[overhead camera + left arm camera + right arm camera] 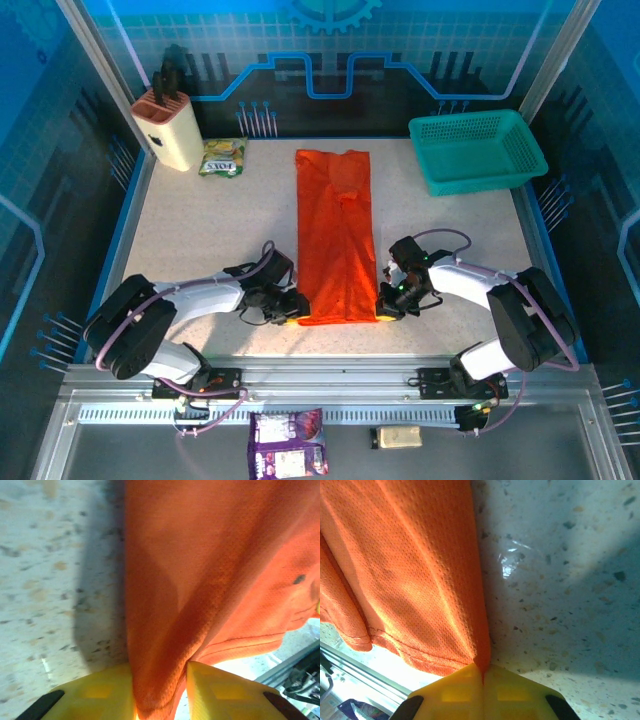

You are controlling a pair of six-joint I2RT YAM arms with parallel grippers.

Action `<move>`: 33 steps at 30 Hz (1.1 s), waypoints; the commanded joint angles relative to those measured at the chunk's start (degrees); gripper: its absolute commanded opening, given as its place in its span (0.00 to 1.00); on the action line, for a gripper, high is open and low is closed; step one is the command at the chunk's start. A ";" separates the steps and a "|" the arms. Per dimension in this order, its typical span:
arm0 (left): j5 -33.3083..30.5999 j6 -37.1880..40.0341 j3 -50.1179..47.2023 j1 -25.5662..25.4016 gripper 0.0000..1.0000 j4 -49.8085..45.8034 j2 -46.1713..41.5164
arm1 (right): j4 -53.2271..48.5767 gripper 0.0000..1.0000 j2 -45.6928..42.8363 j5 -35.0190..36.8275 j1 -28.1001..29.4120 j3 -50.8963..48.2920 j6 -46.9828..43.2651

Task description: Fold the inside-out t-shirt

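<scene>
**Two robot arms are working at the near end of an orange t-shirt laid out on a speckled table.**

The inside-out t-shirt (335, 235) is lying in the middle of the table (200, 240) as a long, narrow strip, running from the far side down toward the arm bases. The left gripper (297, 308) is closing on the strip's near left corner, with a thick bunch of cloth between its yellow fingers (100, 695). The right gripper (385, 305) is pinching the near right corner, a thin fold of fabric caught where its yellow fingers (450, 692) are meeting. A teal mesh basket (475, 150) is sitting at the far right, well apart from the shirt. A knife block (168, 128) and a green snack packet (222, 158) are standing at the far left.
</scene>
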 commanded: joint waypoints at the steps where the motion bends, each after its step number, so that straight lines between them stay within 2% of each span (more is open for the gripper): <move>1: 3.65 -1.33 -1.03 -0.43 0.32 3.11 0.26 | -1.31 0.05 0.37 -0.35 0.41 1.17 0.37; 7: 3.82 -1.54 -1.50 -0.82 0.29 2.98 0.20 | -1.26 0.05 0.68 -0.32 0.61 1.31 0.43; 10: 3.58 -1.24 -1.42 -0.82 0.24 2.22 0.62 | -1.38 0.05 0.75 -0.22 0.72 1.50 0.43; 14: 3.46 -0.59 -1.09 -0.80 0.11 1.46 0.80 | -1.59 0.04 0.36 -0.25 0.93 1.54 0.52; 19: 3.66 1.49 -0.25 -0.93 0.04 -1.99 -0.54 | -2.93 0.02 -1.01 -0.09 2.13 1.94 0.68; 25: 5.83 4.21 -0.16 -2.35 0.02 -7.27 -3.23 | -5.96 0.01 -3.46 0.72 5.90 2.41 1.94; 33: 7.96 4.21 -0.84 -8.32 0.02 -12.00 -7.42 | -10.04 0.00 -9.82 2.15 13.60 0.22 7.20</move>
